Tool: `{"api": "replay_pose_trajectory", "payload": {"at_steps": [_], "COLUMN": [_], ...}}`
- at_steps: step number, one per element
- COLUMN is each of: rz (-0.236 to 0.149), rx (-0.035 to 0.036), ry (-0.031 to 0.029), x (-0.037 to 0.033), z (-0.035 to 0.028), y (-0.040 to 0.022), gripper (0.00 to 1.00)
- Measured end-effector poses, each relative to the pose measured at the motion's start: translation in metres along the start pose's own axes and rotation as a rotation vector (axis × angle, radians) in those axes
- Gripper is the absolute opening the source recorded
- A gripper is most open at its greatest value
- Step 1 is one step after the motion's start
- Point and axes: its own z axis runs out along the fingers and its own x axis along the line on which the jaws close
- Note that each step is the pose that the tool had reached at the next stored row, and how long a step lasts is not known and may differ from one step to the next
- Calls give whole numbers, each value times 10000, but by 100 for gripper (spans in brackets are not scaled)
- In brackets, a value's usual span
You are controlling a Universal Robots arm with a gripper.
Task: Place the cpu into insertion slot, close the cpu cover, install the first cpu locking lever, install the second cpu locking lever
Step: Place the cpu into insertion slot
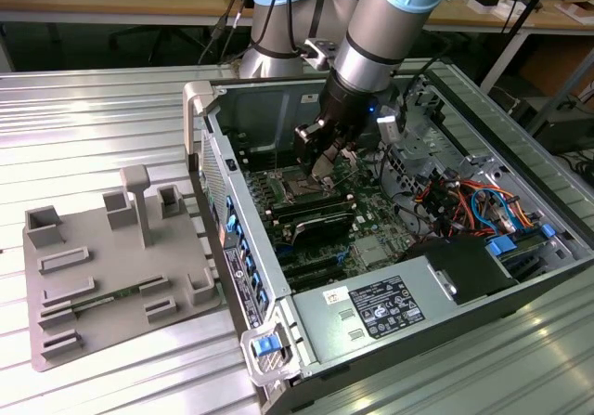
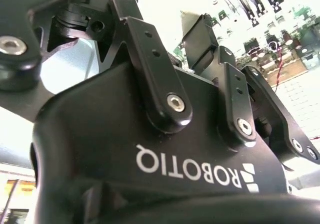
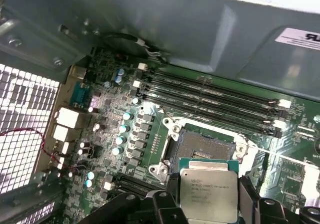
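In the first wrist view the cpu, a flat square chip with a silvery top, sits between two dark fingers of my gripper, which is shut on it. Just beyond the chip lies the insertion slot, a dark square socket with a silver rim, uncovered and with nothing in it. The chip hovers close above the socket's near edge. In the exterior view the gripper hangs inside the computer case just above the socket. The cpu cover is hidden from me, but a silver locking lever shows beside the socket.
Long black memory slots run beside the socket, and small capacitors stand on its other side. The grey power supply box and a bundle of cables fill the case's near end. A grey fixture plate lies at the exterior view's left.
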Motion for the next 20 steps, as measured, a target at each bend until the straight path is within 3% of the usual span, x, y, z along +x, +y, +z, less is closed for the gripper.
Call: {"api": "replay_pose_trajectory", "payload": {"at_steps": [6, 20], "rz": [1218, 3296], "rx": [31, 112], "ry": [-90, -238], "x": [0, 0], "z": [4, 10], "y": [0, -1], "gripper": [55, 55]}}
